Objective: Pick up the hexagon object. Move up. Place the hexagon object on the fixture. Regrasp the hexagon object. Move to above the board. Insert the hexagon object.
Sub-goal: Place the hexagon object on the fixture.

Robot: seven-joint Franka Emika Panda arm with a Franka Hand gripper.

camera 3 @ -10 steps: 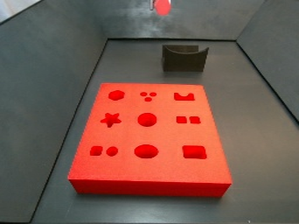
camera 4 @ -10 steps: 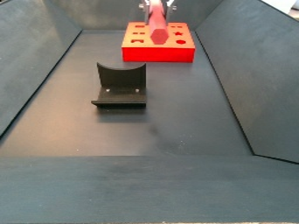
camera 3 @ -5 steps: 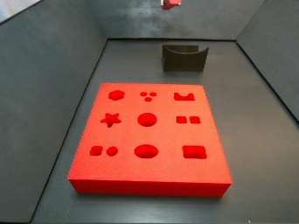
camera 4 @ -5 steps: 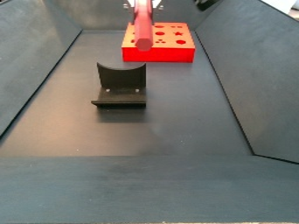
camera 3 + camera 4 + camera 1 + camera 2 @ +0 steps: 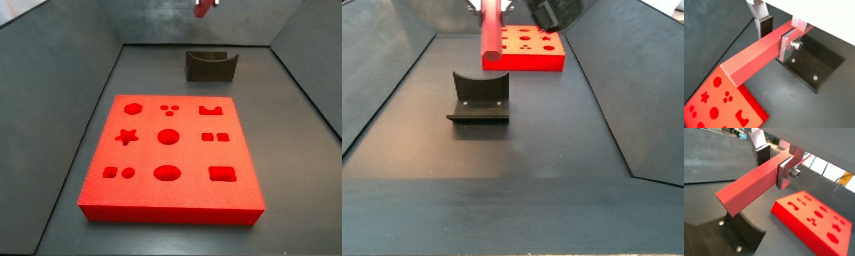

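My gripper (image 5: 775, 44) is shut on the hexagon object (image 5: 751, 59), a slim red-pink bar held crosswise between the silver fingers (image 5: 789, 44). Both wrist views show this grip; the bar (image 5: 747, 188) sticks far out to one side of the gripper (image 5: 774, 169). The bar hangs high in the air in both side views (image 5: 489, 35), only its tip showing at the upper edge (image 5: 203, 6) of one. The dark fixture (image 5: 478, 95) stands on the floor below (image 5: 210, 65) (image 5: 817, 62). The red board (image 5: 170, 150) lies flat beyond it (image 5: 529, 48) (image 5: 814, 220).
Dark sloping walls (image 5: 629, 90) enclose the grey floor (image 5: 502, 200) on both sides. The fixture's base plate with screws (image 5: 731, 235) shows under the bar. The gripper's dark body (image 5: 556, 12) is at the upper edge of a side view.
The gripper has carried the bar sideways away from over the board, toward above the fixture. The bar stays gripped.
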